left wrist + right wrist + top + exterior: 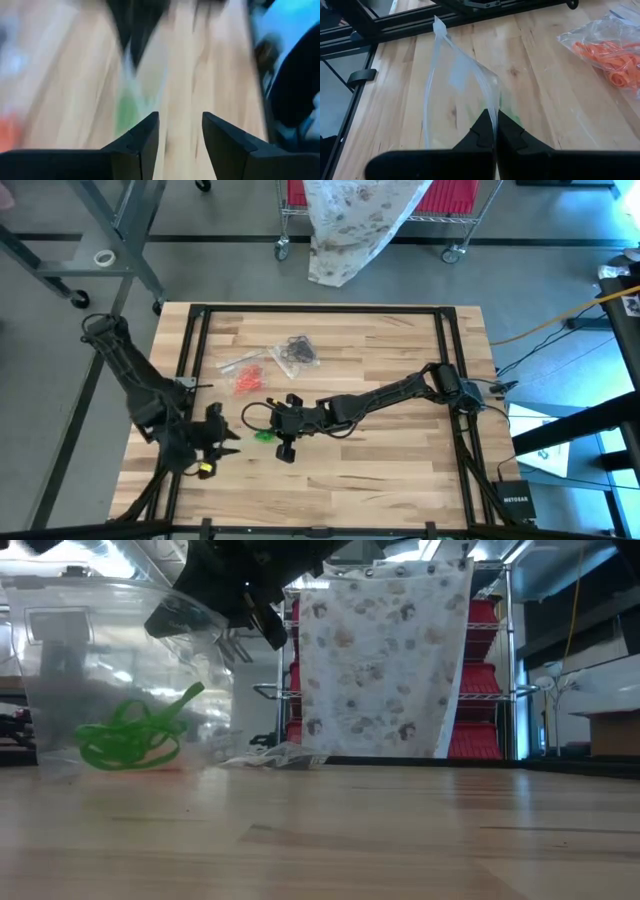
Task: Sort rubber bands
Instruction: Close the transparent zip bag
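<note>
The right gripper (495, 131) was found closed on the edge of a clear plastic bag (462, 85) near the table's middle, the bag being held up from the wooden table (400, 470), apparently so that its mouth was presented for filling. The green rubber bands (132, 735) were seen in a bunch at the bottom of this bag, resting at table level.

The left gripper (180, 132) was found with its fingers parted and nothing visible between them, positioned near the front left of the table and pointed toward the held bag; a delivery or a fresh approach was judged likely.

A second clear bag holding the orange-red rubber bands (615, 62) was noted lying flat just beyond the held bag. A third bag containing the black rubber bands (297, 350) was observed farther back, beside the orange one. Whether loose bands remained on the table could not be determined.
</note>
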{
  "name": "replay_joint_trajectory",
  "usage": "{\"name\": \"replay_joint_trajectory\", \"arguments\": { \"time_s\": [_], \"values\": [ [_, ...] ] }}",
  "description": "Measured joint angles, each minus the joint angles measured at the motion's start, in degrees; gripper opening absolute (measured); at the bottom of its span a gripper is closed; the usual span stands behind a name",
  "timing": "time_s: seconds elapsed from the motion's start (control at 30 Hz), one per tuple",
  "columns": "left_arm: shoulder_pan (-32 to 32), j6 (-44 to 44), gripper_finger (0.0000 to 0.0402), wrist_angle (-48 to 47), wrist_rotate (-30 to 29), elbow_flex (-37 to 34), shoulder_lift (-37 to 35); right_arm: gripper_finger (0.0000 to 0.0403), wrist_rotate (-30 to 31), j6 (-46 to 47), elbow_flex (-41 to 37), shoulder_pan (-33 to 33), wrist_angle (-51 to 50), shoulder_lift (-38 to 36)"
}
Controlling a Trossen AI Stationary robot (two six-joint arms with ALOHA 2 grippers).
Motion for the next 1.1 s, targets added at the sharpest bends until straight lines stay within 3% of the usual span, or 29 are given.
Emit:
{"name": "replay_joint_trajectory", "arguments": {
  "time_s": [0.1, 0.2, 0.53, 0.73, 0.87, 1.1],
  "values": [
    [-2.9, -8.3, 0.0143, -7.0, 2.6, -0.8, 0.8, 0.0, 0.0, 0.0, 0.0, 0.0, 0.0, 0.0],
    [-4.5, -9.8, 0.0143, -7.4, 2.7, -2.7, 2.0, 0.0, 0.0, 0.0, 0.0, 0.0, 0.1, 0.0],
    [-4.0, -11.1, 0.0143, -4.1, -7.0, -6.8, 5.0, 0.0, 0.0, 0.0, 0.0, 0.0, 0.1, 0.0],
    [-4.0, -10.4, 0.014, 3.3, -7.5, -10.9, 5.0, 0.0, 0.0, 0.0, 0.0, 0.0, 0.5, 0.0],
    [-4.0, -8.9, 0.0105, 7.8, -8.5, -12.3, 5.0, 0.0, -0.1, 0.0, 0.0, 0.0, 0.5, 0.0],
    [-3.6, -7.5, 0.0012, 7.4, -9.3, -12.3, 5.0, 0.0, -0.1, 0.0, 0.0, 0.0, 0.5, 0.0]
  ]
}}
